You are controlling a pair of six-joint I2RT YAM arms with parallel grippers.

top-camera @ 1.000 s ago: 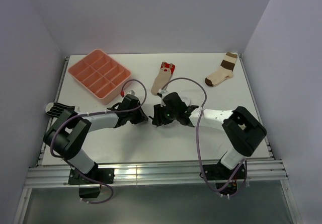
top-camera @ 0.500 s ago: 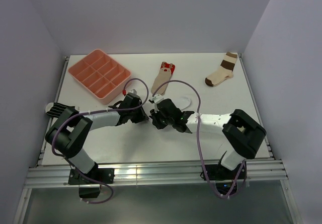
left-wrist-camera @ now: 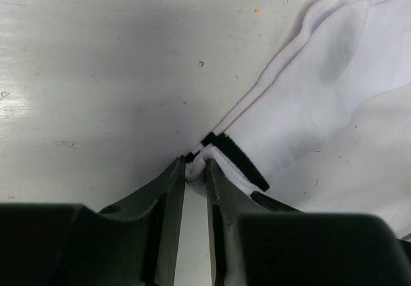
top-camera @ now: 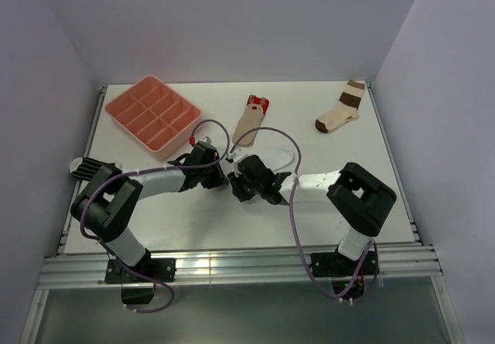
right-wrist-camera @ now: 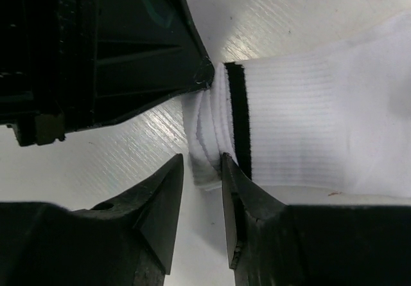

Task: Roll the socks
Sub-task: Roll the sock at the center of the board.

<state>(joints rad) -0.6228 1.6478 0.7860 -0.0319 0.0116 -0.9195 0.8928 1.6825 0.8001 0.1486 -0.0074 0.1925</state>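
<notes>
The white sock [left-wrist-camera: 308, 106] lies flat in the middle of the table [top-camera: 193, 220], its black-banded cuff between our two arms. Our left gripper [left-wrist-camera: 194, 167] pinches the cuff's corner, anchoring it, we judge, so a roll can start. Our right gripper [right-wrist-camera: 202, 164] straddles the bunched cuff edge, jaws narrowly apart; whether it bites, we cannot tell. The tan sock [top-camera: 249, 120] lies beyond.

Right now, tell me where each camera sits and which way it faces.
Top external: above, behind the bases, looking down on the table; left arm and right arm show.
Left wrist: looks down its left tool, pinching the white sock by its cuff.
Right wrist: looks past its right tool at that cuff; the left tool intrudes.
Wrist views share the cuff.
</notes>
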